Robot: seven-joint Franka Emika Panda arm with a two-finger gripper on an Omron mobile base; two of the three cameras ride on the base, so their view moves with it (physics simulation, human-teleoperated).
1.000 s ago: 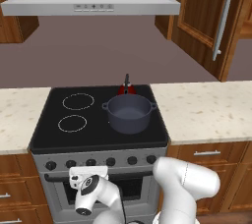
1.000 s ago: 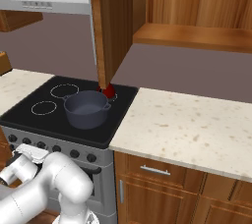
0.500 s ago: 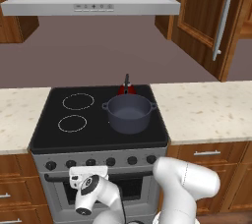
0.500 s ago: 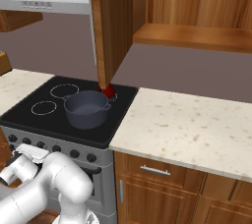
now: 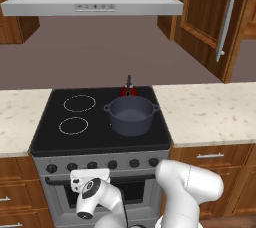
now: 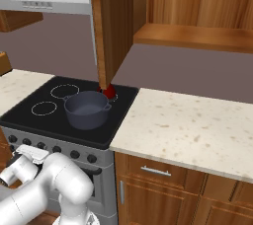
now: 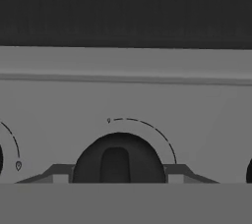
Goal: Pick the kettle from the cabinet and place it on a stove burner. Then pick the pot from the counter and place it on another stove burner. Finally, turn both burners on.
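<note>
The dark blue-grey pot (image 5: 131, 116) (image 6: 86, 109) stands on the right front of the black cooktop. The red kettle (image 5: 128, 91) (image 6: 108, 92) is just behind it, mostly hidden. Two white-ringed stove burners (image 5: 79, 103) (image 5: 73, 125) on the left are bare. My gripper (image 5: 90, 173) (image 6: 30, 154) (image 7: 118, 178) is low against the stove's front panel. In the hand view its fingertips (image 7: 59, 175) press both sides of a black knob (image 7: 118, 161), so it is shut on that knob.
The range hood (image 5: 92, 2) hangs over the stove. The open cabinet door (image 6: 113, 21) juts out above the cooktop's right edge, with the cabinet shelf (image 6: 192, 36) behind it. The beige counter (image 6: 197, 130) runs to the right, over drawers (image 6: 155, 171).
</note>
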